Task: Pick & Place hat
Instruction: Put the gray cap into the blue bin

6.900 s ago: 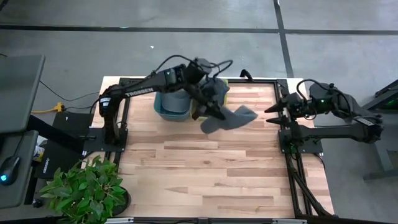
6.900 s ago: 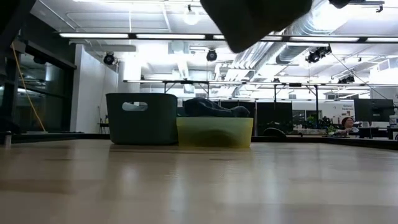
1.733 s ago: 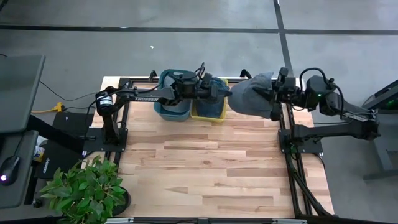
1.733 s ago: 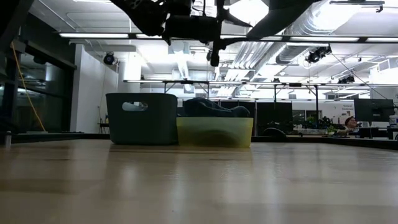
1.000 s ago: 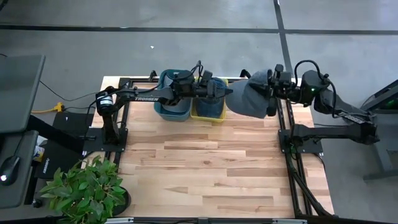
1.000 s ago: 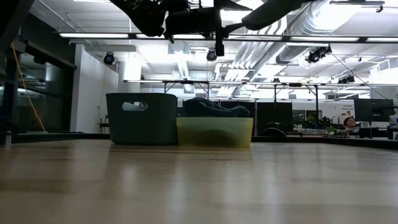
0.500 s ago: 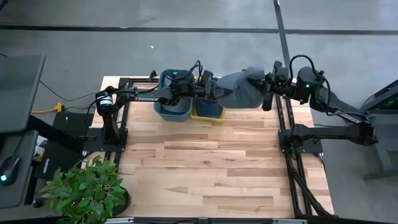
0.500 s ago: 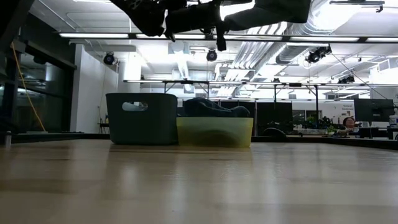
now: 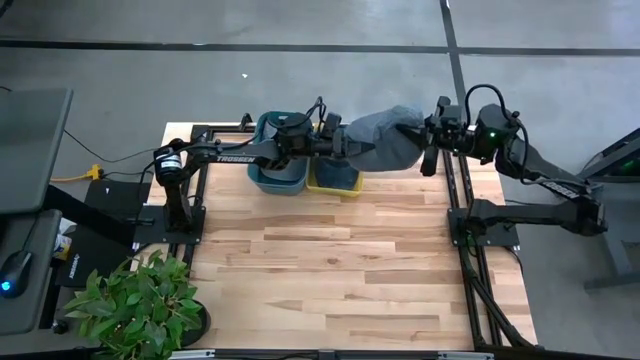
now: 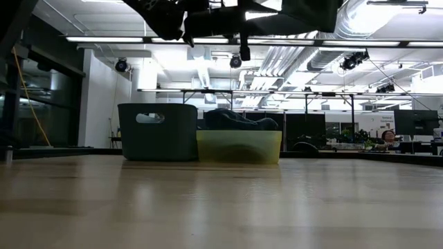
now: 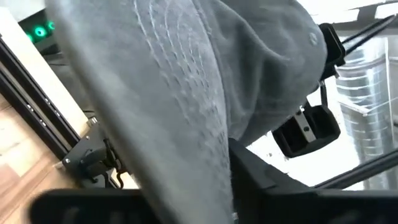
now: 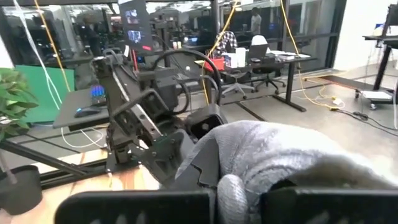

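A grey cap, the hat [image 9: 385,143], hangs in the air above the table's far edge, stretched between my two grippers. My left gripper [image 9: 352,150] reaches in from the left over the yellow bin [image 9: 335,178] and is shut on the hat's left end. My right gripper [image 9: 425,138] comes from the right and is shut on the hat's right end. In the low view the hat [image 10: 297,14] shows at the top, well above the bins. My left gripper has the hat's stitched brim [image 11: 186,130] between its two fingers, which come level from the table's left. The brim runs down between the fingers; the hat is clear of the table and the bins. My right gripper pinches a bunched fold of the hat's crown [image 12: 231,186] between its two fingers, level from the table's right. The cloth bulges out in front of the fingers, and the hat is held clear of everything below.
A dark teal bin [image 9: 278,168] stands beside the yellow bin at the far edge; dark cloth [image 10: 235,119] lies heaped in the yellow bin [image 10: 239,146]. Black frame rails [image 9: 455,190] run along the table's sides. A potted plant [image 9: 135,300] stands at the near left corner.
My right gripper has moved up and toward the left gripper and the far edge, turning as it went. The hat, which hung from the left gripper, has swung up and spread out sideways. Its right end now lies in the right gripper's fingers.
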Available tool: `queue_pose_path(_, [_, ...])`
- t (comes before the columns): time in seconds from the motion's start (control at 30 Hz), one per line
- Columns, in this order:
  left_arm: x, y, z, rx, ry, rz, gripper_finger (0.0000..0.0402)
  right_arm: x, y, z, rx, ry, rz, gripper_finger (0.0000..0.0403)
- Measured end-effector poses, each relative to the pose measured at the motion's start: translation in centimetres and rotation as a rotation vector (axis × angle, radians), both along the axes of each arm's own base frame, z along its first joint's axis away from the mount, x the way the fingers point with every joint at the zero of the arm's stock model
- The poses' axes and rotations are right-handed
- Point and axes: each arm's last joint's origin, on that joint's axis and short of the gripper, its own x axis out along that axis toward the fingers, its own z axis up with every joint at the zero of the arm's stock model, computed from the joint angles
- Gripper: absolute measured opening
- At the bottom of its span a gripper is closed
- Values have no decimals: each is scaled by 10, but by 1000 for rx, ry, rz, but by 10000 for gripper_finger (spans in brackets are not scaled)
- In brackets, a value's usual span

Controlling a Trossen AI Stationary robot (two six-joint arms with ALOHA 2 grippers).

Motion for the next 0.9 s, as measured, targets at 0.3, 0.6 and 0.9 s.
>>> queue_pose_path(0.3, [0,1,0,24,2,50,7,-2,-5,-3,11,33,-34,4])
queue_pose_path(0.6, [0,2,0,37,-3,65,5,-8,-2,0,18,0,-28,91])
queue_pose_path(0.9, [0,2,1,44,-7,70,5,-10,1,2,81,-30,27,190])
